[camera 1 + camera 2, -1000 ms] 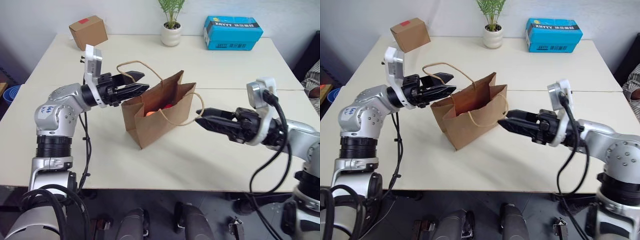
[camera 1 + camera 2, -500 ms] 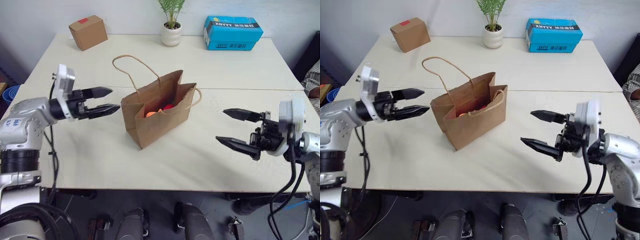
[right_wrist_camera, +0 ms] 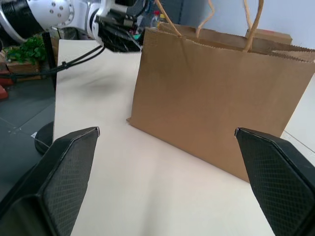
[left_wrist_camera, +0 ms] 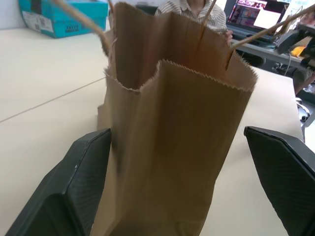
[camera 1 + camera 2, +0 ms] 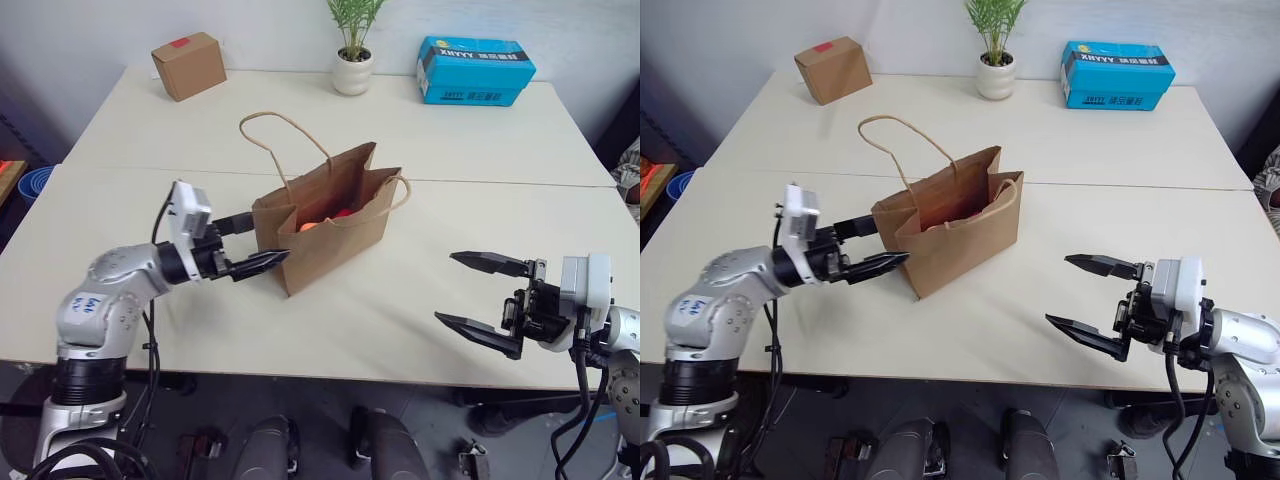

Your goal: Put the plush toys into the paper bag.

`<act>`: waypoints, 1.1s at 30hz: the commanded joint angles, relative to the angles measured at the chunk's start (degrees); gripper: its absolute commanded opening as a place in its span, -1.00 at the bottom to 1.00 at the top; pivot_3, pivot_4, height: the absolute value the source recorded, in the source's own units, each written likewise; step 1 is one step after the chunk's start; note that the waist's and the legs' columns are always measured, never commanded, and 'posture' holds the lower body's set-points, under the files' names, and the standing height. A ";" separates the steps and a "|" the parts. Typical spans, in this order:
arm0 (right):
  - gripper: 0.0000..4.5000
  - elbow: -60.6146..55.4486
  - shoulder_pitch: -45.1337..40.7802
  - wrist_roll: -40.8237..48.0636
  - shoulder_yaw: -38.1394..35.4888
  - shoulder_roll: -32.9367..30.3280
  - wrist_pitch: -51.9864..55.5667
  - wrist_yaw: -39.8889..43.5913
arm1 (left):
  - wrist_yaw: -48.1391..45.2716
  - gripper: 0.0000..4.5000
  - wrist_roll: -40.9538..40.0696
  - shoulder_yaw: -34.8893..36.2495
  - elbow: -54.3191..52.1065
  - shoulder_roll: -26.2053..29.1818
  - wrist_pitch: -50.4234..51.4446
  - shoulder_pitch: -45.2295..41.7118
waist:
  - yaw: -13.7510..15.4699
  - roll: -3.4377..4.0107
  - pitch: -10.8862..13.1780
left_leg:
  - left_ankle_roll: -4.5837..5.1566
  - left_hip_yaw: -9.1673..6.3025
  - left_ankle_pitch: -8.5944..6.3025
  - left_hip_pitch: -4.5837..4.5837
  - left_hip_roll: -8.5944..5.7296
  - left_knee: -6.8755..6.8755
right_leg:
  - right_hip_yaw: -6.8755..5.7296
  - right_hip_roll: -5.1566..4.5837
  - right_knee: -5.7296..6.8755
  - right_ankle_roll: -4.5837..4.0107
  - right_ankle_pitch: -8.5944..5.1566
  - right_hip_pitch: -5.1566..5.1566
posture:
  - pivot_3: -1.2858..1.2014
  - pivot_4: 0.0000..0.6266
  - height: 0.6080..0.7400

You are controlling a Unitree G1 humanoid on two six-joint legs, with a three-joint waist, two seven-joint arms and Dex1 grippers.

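We see the paper bag [image 5: 328, 225] standing upright and open-mouthed near the middle of the pale table [image 5: 470, 130], its rope handles [image 5: 280, 140] rising above the rim. Inside it lie the plush toys: the orange toy [image 5: 309, 227] and, beside it, the red-and-white toy [image 5: 343, 213], both visible just below the bag's top edge. The left gripper [image 5: 250, 244] sits at the bag's narrow left end, its jaws spread wide with one finger on either side of that end; we cannot tell whether they touch the paper. The right gripper [image 5: 485, 305] hovers over the table well apart from the bag, jaws likewise spread wide and holding nothing. At the far edge stand a cardboard box [image 5: 189, 65], a potted plant [image 5: 353, 45] and a blue box [image 5: 475, 70]
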 commanded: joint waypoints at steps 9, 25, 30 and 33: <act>1.00 -4.37 0.90 -1.43 0.43 1.21 -2.42 -3.80 | 12.49 0.81 7.98 -4.30 -3.37 -9.45 -8.12 0.72 | 0.19 -0.01 -0.01 | 0.00 0.00 0.00 0.00 0.00 0.02 | 0.00 -0.02 -0.01 0.00 0.00 0.02 | 0.03 -0.52 1.00; 1.00 -9.14 15.40 0.68 -14.65 -0.93 -7.43 -3.73 | -17.16 -0.99 -3.62 -7.94 10.33 -5.44 -2.02 -13.27 | 0.34 -0.02 -0.01 | 0.06 -0.03 0.03 -0.04 -0.05 0.06 | -0.11 0.09 0.00 0.00 0.00 0.03 | 0.03 -0.52 1.00; 1.00 -7.55 20.29 0.15 -20.01 -2.77 -8.65 -0.32 | -32.19 -0.99 4.17 -15.42 17.14 -3.12 -14.76 -15.34 | 0.02 0.02 -0.04 | 0.05 0.13 0.02 0.15 -0.04 0.04 | -0.29 0.21 0.01 0.00 0.00 0.11 | 0.03 -0.52 1.00; 1.00 -7.56 20.87 0.15 -20.38 -2.31 -8.64 -0.73 | -34.01 -0.99 6.85 -15.95 21.66 -3.96 -20.20 -16.70 | -0.05 0.01 -0.03 | 0.04 0.19 0.02 0.24 -0.03 0.04 | -0.25 0.20 -0.07 -0.02 -0.01 0.11 | 0.03 -0.52 1.00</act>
